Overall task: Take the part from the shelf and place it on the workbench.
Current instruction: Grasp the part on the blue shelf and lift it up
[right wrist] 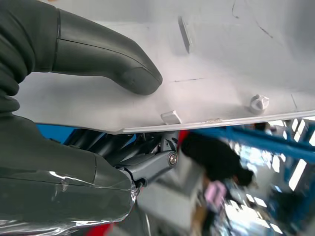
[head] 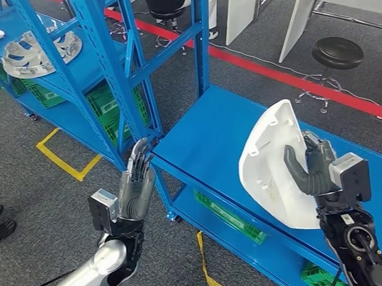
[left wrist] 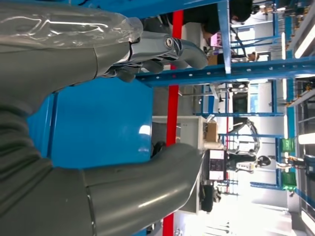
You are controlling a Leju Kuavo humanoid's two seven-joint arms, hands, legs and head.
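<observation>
My right hand (head: 313, 167) grips a white curved shell part (head: 270, 162), thumb on its inner face and fingers behind its edge, holding it tilted up over the blue workbench top (head: 208, 142). In the right wrist view the thumb (right wrist: 111, 61) presses on the white part (right wrist: 223, 64) while the darker fingers (right wrist: 148, 164) lie beneath its rim. My left hand (head: 136, 182) is raised at the workbench's near left corner, fingers straight and apart, holding nothing. The left wrist view shows those fingers (left wrist: 163, 51) and thumb spread before blue surfaces.
A blue shelf rack (head: 106, 58) stands at the left with more white-grey parts (head: 39, 51) on its level and green crates (head: 107, 108) beneath. Yellow floor tape (head: 67, 163) marks the carpet. A black stool (head: 337, 53) and a person's shoes (head: 2, 228) are nearby.
</observation>
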